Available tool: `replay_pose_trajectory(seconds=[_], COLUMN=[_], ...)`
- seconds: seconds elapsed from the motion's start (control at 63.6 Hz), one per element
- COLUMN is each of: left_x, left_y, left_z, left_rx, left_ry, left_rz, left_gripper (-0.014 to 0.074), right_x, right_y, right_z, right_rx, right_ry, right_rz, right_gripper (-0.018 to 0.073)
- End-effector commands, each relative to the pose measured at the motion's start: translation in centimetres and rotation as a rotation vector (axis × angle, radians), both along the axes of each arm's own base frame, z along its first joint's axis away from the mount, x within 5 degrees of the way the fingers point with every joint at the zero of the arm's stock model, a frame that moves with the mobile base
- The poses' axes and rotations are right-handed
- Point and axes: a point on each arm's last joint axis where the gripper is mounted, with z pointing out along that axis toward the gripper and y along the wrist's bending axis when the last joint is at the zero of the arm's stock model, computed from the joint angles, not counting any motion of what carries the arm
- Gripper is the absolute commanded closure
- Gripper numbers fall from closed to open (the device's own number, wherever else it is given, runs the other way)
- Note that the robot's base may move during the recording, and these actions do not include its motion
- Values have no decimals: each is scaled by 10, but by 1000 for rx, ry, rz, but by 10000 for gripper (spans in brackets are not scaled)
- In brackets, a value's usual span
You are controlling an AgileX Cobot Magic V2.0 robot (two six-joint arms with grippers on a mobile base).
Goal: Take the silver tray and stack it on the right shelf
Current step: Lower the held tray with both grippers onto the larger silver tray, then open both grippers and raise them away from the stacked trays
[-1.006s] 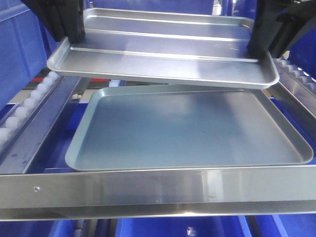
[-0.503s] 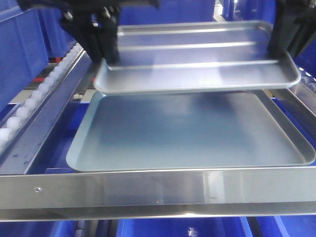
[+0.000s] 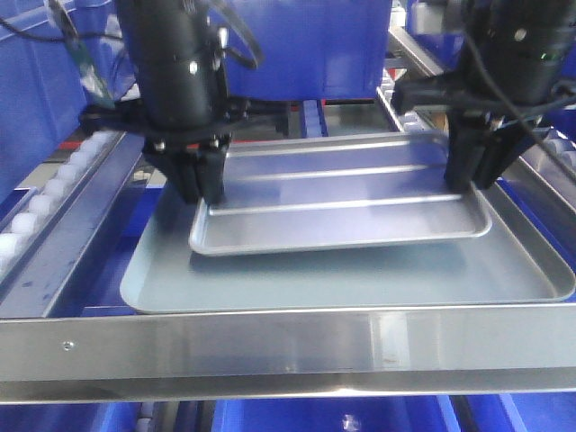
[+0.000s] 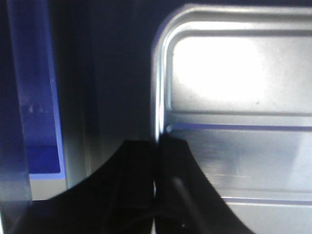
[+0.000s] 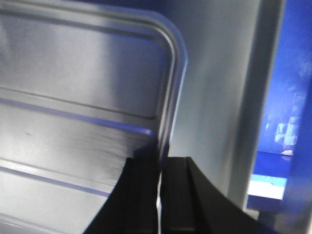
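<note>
Two-arm stacking on the right shelf (image 3: 288, 346). The silver tray (image 3: 342, 202) sits low inside the outline of the larger grey tray (image 3: 360, 283), which lies on the shelf behind the broad front bar. The left claw (image 3: 200, 184) is closed on the tray's left rim and the right claw (image 3: 472, 171) on its right rim. Each wrist view shows the two dark jaws pinching the thin raised edge between them. Gripping opposite short sides keeps the shallow tray nearly level and centred, so that it can nest squarely. Whether its underside already touches the grey tray's floor cannot be told from these views. The white rollers (image 3: 40, 211) run along the sloping rail at the left. The step in hand appears to be the final lowering before release.
</note>
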Motion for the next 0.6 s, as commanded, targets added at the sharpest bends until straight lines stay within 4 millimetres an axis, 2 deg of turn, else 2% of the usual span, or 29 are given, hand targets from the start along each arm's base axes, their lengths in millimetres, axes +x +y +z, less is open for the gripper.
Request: replay_pose_trajectory(seconds=[0.0, 0.094, 0.173, 0.251, 0.44, 0.519, 0.582], left_x=[4, 4, 5, 5, 7, 7, 7], left_y=[7, 6, 7, 8, 10, 12, 12], left_z=[26, 26, 26, 26, 25, 25, 25], left_rx=[0, -5, -11, -19, -44, -47, -49], left_ry=[-78, -85, -81, -75, -45, -43, -35], left_rz=[-48, -67, -62, -57, -85, -85, -94], left_gripper=[697, 697, 696, 695, 693, 680, 624], right_x=[4, 4, 4, 4, 3, 3, 1], right_y=[-5, -5, -5, -5, -5, -5, -6], right_z=[27, 27, 27, 27, 27, 30, 33], right_rx=[-15, -14, -14, -14, -15, -12, -10], right_ry=[-117, -120, -120, -120, -119, -127, -137], right_rz=[28, 28, 28, 28, 27, 28, 27], right_gripper=[501, 491, 439, 346, 6, -43, -43])
